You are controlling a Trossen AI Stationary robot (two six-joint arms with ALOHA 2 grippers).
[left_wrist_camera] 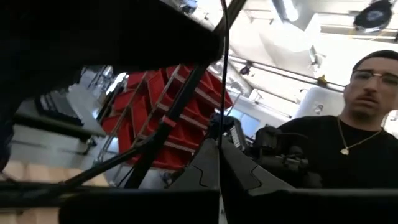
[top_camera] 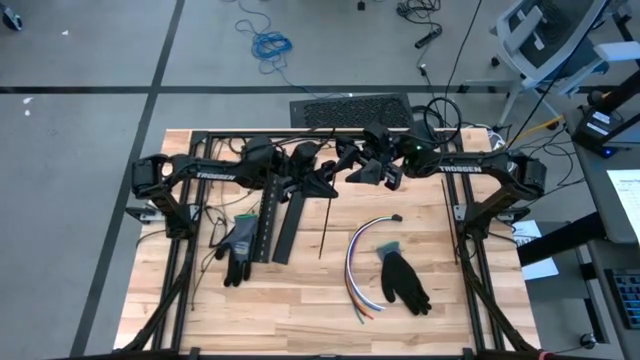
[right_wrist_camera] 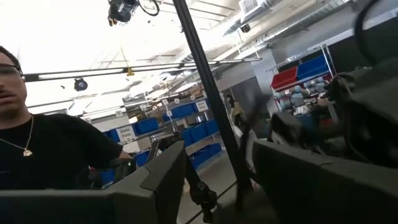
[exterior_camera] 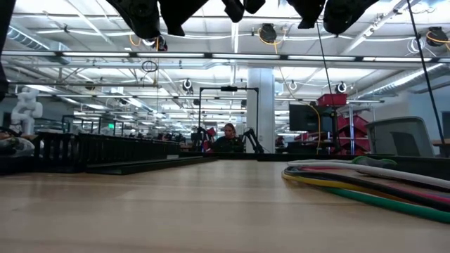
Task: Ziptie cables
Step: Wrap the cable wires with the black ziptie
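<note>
While both arms hang raised over the far edge of the tabletop (top_camera: 300,290), the cables (top_camera: 362,262) lie loose on the wood, right of centre, well apart from either claw. High view: bundle curves in an arc, white, grey, orange, blue and green strands, one end near a small dark plug, the other end fanned toward the near edge. Low view: same cables (exterior_camera: 365,181) rest flat on the right side of the tabletop.

Left claw (top_camera: 325,178) sits near the middle of the far edge, lifted off the wood. Left wrist view: its two dark fingers (left_wrist_camera: 202,171) stand pressed close together, with a thin black strand (left_wrist_camera: 221,74) running up from between them; whether they actually pinch it cannot be told. Right claw (top_camera: 372,170) is just beside it, also lifted; right wrist view shows its fingers (right_wrist_camera: 165,177) spread, nothing between them.

Other items, high view: black slotted strip (top_camera: 266,220) and a flat black bar (top_camera: 290,225) on the left half; one dark glove (top_camera: 238,245) touching the strip; second dark glove (top_camera: 403,280) just beside the cables; single thin black strand (top_camera: 326,225) reaching straight to the raised left claw near centre.

Person in a dark shirt (left_wrist_camera: 348,149) shows beyond the tabletop in both wrist views.
</note>
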